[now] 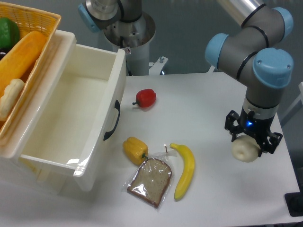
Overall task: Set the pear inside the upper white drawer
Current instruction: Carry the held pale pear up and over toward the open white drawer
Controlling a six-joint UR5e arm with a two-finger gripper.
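Observation:
The pear [244, 151] is a pale cream, roundish fruit lying on the white table near its right edge. My gripper [252, 140] hangs straight down over it, and its black fingers [271, 144] straddle the fruit on either side. The fingertips are hidden, so contact with the pear cannot be made out. The upper white drawer [97, 101] stands pulled out at the left. It is a deep glossy bin with a dark curved handle [112, 120] on its front, and its inside shows bare.
A yellow wicker basket [45, 28] holding foods sits above the drawer's far left side. On the table between the drawer and the pear lie a red pepper [146, 98], a yellow bell pepper [135, 149], a bagged bread slice [150, 181] and a banana [185, 170].

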